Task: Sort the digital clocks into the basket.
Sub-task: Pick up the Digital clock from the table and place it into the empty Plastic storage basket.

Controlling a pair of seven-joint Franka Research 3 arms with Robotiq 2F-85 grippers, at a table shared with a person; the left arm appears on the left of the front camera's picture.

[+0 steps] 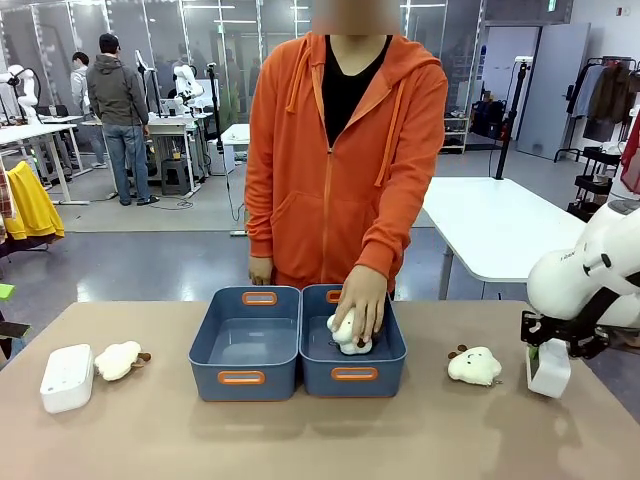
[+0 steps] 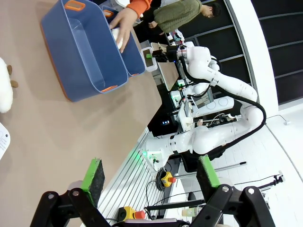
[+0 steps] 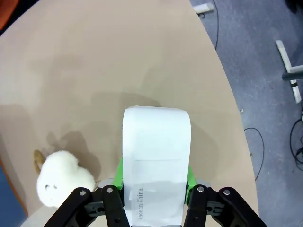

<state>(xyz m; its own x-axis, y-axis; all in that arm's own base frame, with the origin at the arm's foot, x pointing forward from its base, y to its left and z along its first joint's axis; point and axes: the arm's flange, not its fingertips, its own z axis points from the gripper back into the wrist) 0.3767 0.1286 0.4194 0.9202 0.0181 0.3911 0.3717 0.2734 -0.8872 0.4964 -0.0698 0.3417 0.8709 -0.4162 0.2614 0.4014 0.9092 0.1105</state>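
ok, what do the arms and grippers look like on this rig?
The right arm has glossy white rounded shells with small dark lettering, too small to read, and a black cable running along it. The right gripper and left gripper are black linkage bodies with silver pivot screws, two fingers each, faced with bright green pads.

"Made in China" on dig. clock (image 3: 156, 151)
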